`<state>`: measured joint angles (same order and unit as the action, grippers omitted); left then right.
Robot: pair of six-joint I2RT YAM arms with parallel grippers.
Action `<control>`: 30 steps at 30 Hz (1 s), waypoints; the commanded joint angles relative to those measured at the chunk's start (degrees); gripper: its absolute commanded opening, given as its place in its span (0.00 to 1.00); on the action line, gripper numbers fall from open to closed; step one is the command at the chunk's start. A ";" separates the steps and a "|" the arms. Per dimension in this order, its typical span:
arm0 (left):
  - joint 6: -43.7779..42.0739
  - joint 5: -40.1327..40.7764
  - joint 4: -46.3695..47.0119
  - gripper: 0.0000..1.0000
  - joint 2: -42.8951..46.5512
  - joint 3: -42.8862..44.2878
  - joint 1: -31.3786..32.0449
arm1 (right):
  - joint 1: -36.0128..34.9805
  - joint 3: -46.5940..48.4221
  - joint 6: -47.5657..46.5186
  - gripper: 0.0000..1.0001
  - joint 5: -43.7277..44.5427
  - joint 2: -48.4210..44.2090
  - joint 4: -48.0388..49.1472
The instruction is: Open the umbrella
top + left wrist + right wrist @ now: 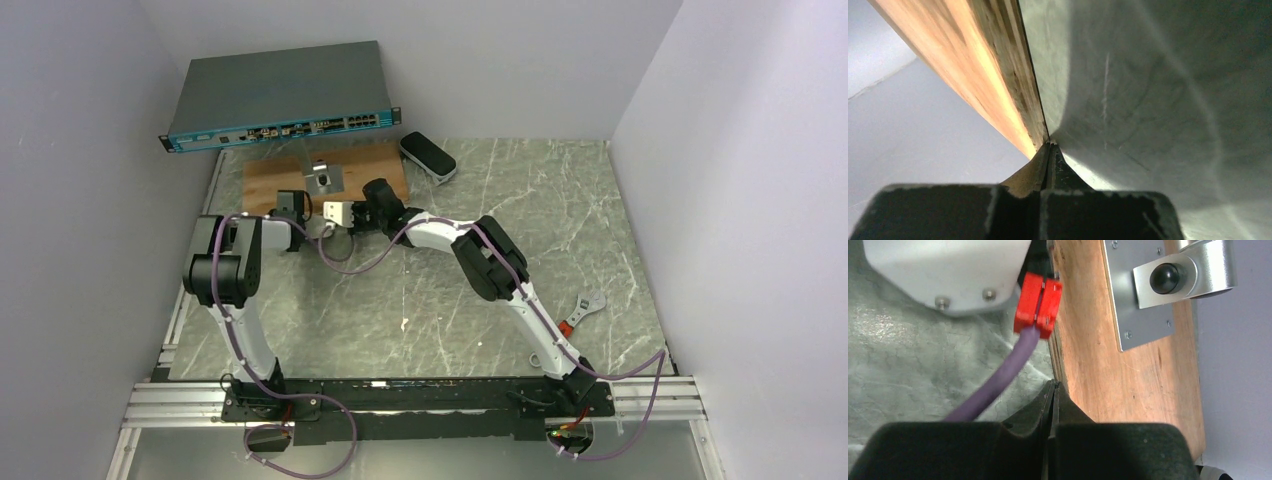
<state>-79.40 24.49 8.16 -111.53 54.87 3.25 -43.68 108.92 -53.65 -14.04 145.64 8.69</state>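
The umbrella is not in any view. My left gripper (pixel 291 203) is shut and empty, its tips (pixel 1050 146) against the near edge of a wooden board (pixel 998 90). My right gripper (pixel 364 212) is also shut and empty, its tips (pixel 1054 384) at the edge of the same board (pixel 1128 375), just right of the left arm's white wrist body (pixel 948 270).
The wooden board (pixel 290 175) carries a metal bracket with a black knob (pixel 1168 277). A small oblong black case with grey edging (pixel 428 156) lies at the right end of the board. A network switch (pixel 280 95) is held up above the board on a metal post. A wrench (pixel 580 312) lies at right. A purple cable (pixel 998 380) crosses the table.
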 commanded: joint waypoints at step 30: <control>-8.13 -20.41 -7.76 0.19 27.70 -17.46 -7.74 | 11.82 -35.91 12.50 0.15 0.43 -31.80 -0.33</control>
<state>-90.08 13.02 7.97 -93.76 40.64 -7.60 -33.89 75.09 -48.80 -8.91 121.71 12.32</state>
